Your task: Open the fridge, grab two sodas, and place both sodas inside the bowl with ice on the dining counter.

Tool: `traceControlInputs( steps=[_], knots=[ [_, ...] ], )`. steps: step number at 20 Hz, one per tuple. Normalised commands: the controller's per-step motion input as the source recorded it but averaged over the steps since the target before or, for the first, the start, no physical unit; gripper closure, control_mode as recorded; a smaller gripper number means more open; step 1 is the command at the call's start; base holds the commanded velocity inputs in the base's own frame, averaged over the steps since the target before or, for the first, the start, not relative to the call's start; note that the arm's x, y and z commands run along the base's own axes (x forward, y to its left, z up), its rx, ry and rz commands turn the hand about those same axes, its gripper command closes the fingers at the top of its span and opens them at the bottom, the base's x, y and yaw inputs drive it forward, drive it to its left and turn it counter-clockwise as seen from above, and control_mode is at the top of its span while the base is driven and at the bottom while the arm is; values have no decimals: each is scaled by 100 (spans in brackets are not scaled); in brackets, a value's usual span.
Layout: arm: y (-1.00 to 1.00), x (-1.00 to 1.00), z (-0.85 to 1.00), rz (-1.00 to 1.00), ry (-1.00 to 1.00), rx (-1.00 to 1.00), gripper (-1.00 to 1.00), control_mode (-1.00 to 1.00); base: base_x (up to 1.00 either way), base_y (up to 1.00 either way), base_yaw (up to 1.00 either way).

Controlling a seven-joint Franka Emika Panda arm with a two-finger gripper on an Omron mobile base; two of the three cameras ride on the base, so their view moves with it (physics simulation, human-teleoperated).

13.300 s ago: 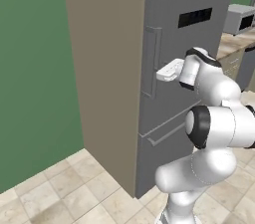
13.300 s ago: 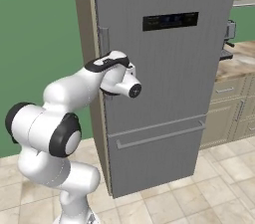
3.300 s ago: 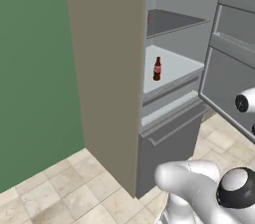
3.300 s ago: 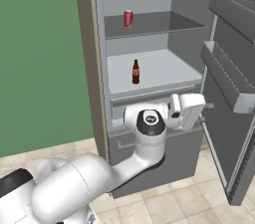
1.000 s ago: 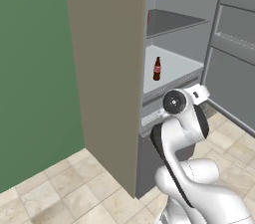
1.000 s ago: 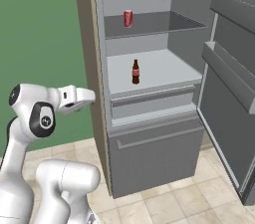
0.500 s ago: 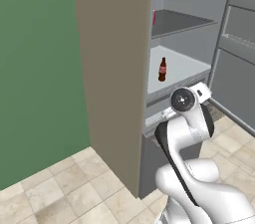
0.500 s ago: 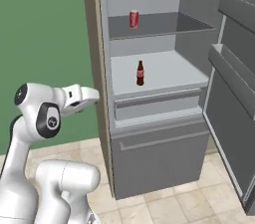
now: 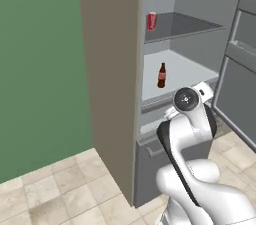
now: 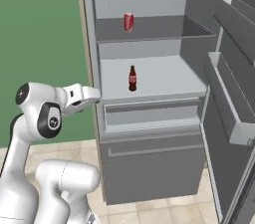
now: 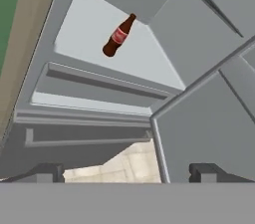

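The fridge (image 10: 149,168) stands open, and its door (image 10: 234,83) is swung out to the right. On the upper shelf sits a red soda can (image 10: 128,21) (image 9: 152,20). One shelf lower stands a dark cola bottle (image 10: 132,78) (image 9: 162,75) with a red label, seen tilted in the hand view (image 11: 118,36). My gripper (image 11: 127,172) is open and holds nothing. It hovers in front of the fridge's left edge (image 10: 95,94), below and short of the bottle, at the height of the inner drawer. The bowl and the dining counter are out of view.
A beige side panel (image 9: 107,69) flanks the fridge on the left, with a green wall (image 9: 40,69) beyond it. The open door's shelf bins (image 10: 231,113) jut out on the right. Pale floor tiles (image 9: 60,194) lie in front.
The whole picture has shifted, so the base has driven and the fridge interior sits more in view; the red can now shows in the left base view. The gripper stays open.
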Motion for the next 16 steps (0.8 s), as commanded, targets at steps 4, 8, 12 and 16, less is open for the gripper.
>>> traceControlInputs(
  steps=[4,8,12,16],
  knots=[
    [0,0,0,0,0,0,-100,100,0,-77,20],
    [0,0,0,0,0,0,-100,100,0,-64,18],
    [0,0,0,0,0,0,-100,100,12,-34,13],
    [0,0,0,0,0,0,-100,100,32,-12,13]
  ],
)
